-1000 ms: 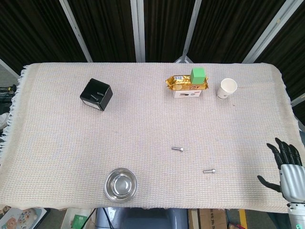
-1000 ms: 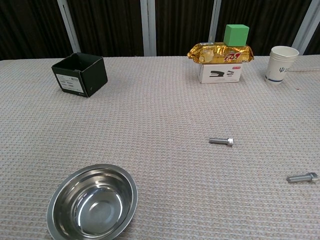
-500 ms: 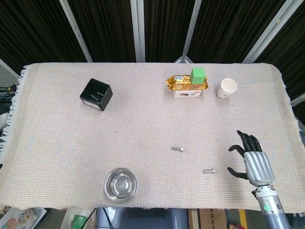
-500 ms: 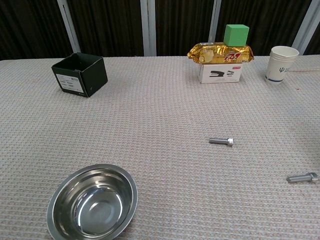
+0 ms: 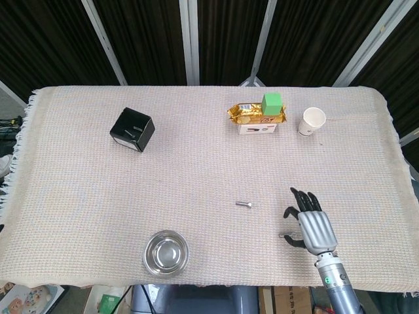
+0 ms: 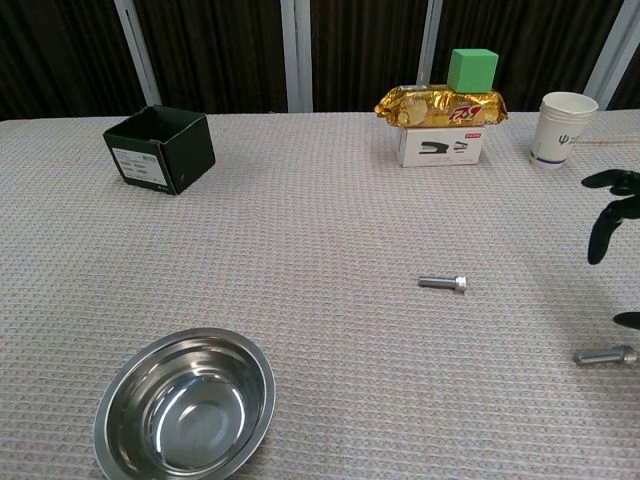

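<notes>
Head view showed my right hand hovering over the near bolt on the bench, fingers spread and holding nothing; the left hand was out of sight. I judged the risk was nudging the bolt so it rolled on the cloth, or pinching weave instead.

Looks like a robot test lab: dark curtain panels with metal bars behind, a worktop under woven cloth, odd test things laid out, boxes stored underneath.
</notes>
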Controlling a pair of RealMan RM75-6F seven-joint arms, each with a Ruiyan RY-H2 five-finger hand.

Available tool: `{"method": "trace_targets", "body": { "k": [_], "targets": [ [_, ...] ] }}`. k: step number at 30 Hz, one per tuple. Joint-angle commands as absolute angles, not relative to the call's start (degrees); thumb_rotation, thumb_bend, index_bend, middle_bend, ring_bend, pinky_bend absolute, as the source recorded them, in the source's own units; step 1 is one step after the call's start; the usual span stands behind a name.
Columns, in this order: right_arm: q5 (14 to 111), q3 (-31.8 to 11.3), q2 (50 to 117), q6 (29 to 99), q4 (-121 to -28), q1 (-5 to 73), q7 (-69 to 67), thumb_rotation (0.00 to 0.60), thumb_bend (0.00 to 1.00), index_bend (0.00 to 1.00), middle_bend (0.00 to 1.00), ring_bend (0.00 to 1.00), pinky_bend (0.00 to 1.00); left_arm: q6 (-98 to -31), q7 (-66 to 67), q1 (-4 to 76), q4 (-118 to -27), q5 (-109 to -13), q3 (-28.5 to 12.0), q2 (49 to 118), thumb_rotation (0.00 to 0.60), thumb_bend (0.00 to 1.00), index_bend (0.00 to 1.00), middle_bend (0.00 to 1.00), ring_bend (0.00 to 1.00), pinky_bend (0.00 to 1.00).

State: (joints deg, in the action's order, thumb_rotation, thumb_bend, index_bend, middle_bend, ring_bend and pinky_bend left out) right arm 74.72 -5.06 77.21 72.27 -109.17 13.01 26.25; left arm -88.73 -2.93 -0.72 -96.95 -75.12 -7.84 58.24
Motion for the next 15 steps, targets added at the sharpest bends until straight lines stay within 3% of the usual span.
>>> {"method": "trace_targets", "body": {
  "k": [1, 15],
  "targets": [
    [74.0, -4.6, 78.7, 72.5, -107.9, 13.2, 27.0, 0.600, 0.18, 0.48, 0.05, 0.06, 0.04, -88.7, -2.9, -0.7, -97.0, -75.2, -7.8, 58.2, 0.600, 0.07, 0.16, 0.11, 0.02, 0.05],
    [72.7, -3.2, 80.8, 72.0, -103.5, 13.1, 26.1, 0.600, 0.18, 0.49, 0.05, 0.06, 0.04, -88.7, -2.2, -0.7, -97.2, -75.0, -7.8, 58.3, 0.600, 0.07, 0.17, 0.11, 0.02, 0.05]
  ]
}}
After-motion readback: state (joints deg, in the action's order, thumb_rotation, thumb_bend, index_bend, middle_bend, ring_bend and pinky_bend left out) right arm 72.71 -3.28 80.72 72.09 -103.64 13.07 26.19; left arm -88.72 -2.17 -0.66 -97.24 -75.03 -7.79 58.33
